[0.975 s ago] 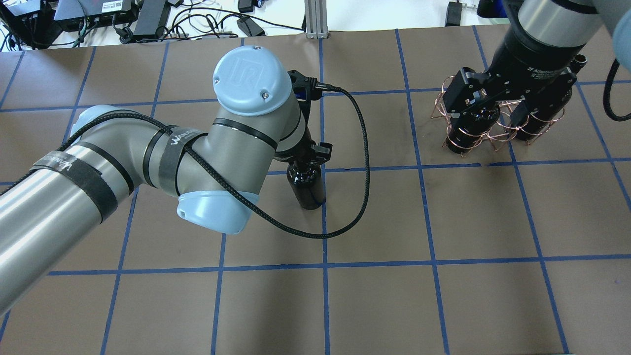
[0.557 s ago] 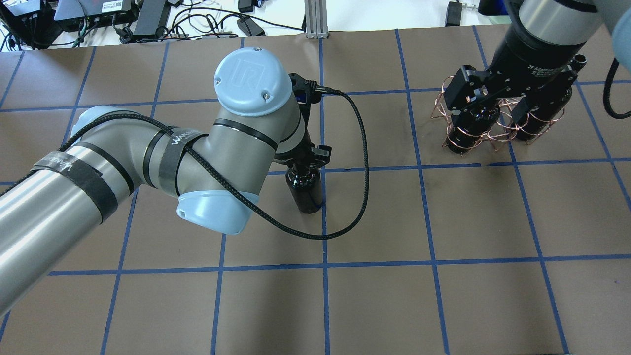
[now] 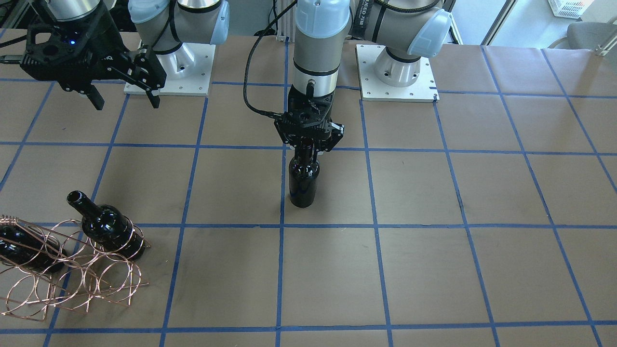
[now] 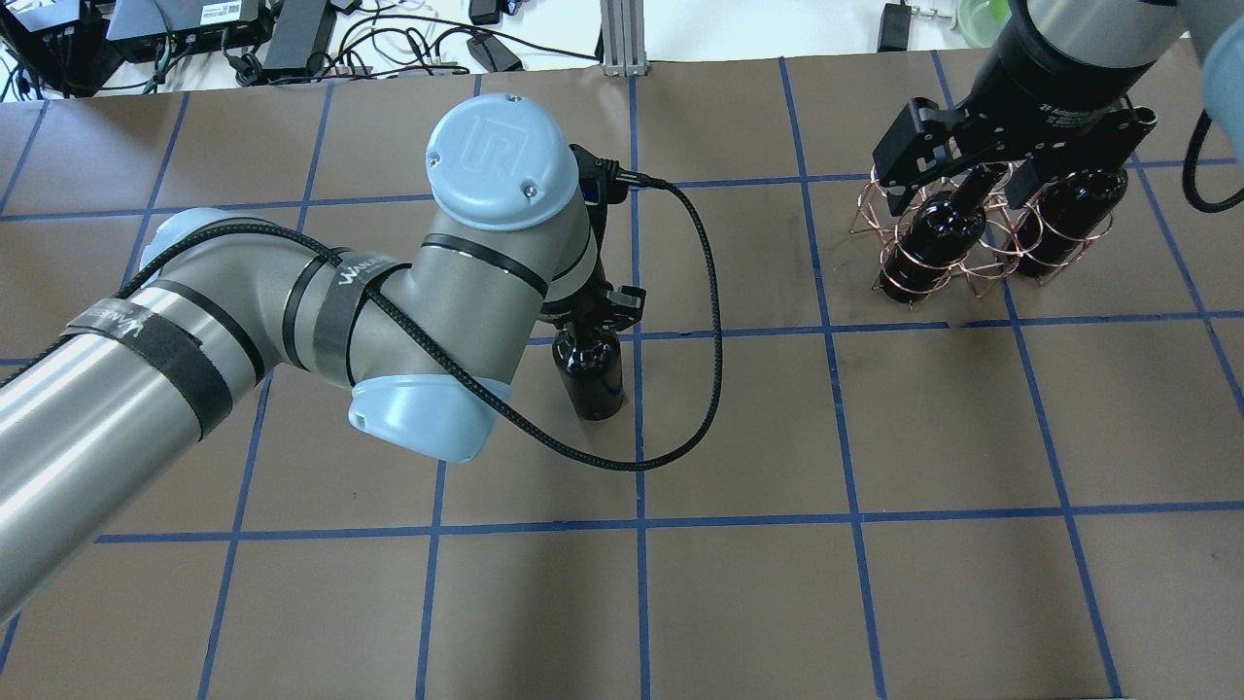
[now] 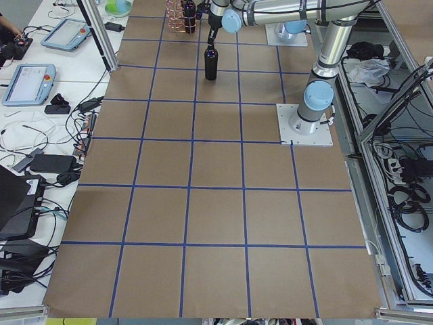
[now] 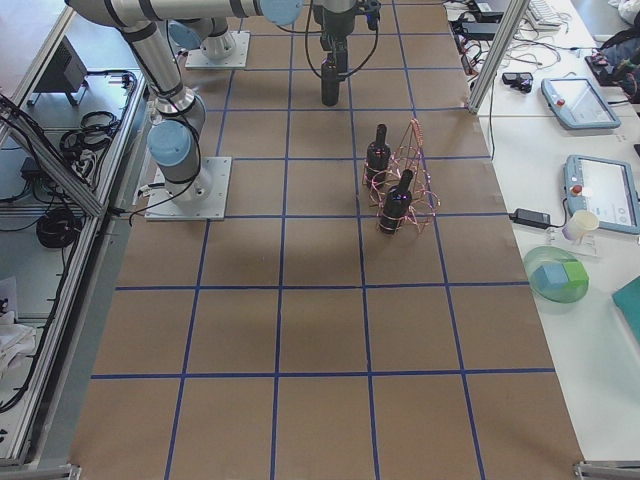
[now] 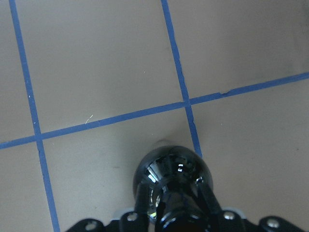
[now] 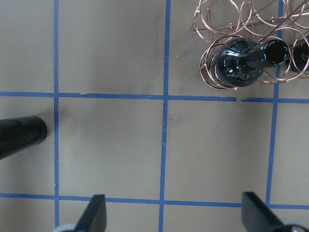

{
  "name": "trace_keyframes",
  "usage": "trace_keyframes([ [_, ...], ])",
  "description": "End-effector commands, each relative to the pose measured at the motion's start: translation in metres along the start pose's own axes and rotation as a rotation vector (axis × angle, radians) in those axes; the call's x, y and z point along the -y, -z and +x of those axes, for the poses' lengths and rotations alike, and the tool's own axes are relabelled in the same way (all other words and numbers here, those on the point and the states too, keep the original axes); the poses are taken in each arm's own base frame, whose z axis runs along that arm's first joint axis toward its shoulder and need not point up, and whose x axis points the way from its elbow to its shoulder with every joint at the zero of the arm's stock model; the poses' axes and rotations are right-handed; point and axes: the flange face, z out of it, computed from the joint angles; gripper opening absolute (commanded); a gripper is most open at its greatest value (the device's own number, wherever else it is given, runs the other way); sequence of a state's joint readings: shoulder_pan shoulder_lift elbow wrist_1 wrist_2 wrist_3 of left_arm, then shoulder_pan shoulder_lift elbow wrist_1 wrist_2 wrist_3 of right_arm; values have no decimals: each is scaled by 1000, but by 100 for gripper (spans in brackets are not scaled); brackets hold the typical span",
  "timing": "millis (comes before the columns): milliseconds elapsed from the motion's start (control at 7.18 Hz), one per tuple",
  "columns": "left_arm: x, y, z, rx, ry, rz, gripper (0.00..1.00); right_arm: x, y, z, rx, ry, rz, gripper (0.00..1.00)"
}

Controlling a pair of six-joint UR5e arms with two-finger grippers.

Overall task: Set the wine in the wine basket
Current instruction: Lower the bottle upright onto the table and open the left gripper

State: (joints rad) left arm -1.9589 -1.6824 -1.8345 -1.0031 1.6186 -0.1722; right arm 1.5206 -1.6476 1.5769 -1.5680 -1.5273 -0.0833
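A near-black wine bottle (image 3: 303, 180) is upright at the table's middle. My left gripper (image 3: 308, 144) is shut on its neck from above. They also show in the overhead view, bottle (image 4: 590, 374) and gripper (image 4: 598, 316), and in the left wrist view (image 7: 171, 171). I cannot tell whether its base touches the table. The copper wire wine basket (image 3: 72, 284) holds two more bottles (image 3: 103, 224) (image 3: 19, 246). My right gripper (image 3: 126, 99) is open and empty, raised above the basket (image 4: 909, 282). Its wrist view shows one racked bottle (image 8: 241, 60) below.
The brown table has a blue tape grid (image 4: 637, 520). The arms' base plates (image 3: 397, 72) are on the robot's side. Cables and power bricks (image 4: 292, 39) lie beyond the table's far edge. A black cable (image 4: 714, 321) loops off the left wrist.
My right gripper has shifted slightly above the two bottles in the basket. My left gripper has shifted the upright bottle slightly to the left.
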Motion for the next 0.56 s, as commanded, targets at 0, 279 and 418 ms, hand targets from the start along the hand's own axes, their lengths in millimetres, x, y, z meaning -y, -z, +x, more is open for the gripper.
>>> trace_keyframes([
  [0,1,1,0,1,1,4,46,-1,0,0,-6,-1,-4,100],
  [279,12,17,-6,4,13,34,59,-7,2,0,-6,-15,-22,100],
  [418,22,36,-27,3,50,19,59,-9,0,0,-6,-18,-44,100],
])
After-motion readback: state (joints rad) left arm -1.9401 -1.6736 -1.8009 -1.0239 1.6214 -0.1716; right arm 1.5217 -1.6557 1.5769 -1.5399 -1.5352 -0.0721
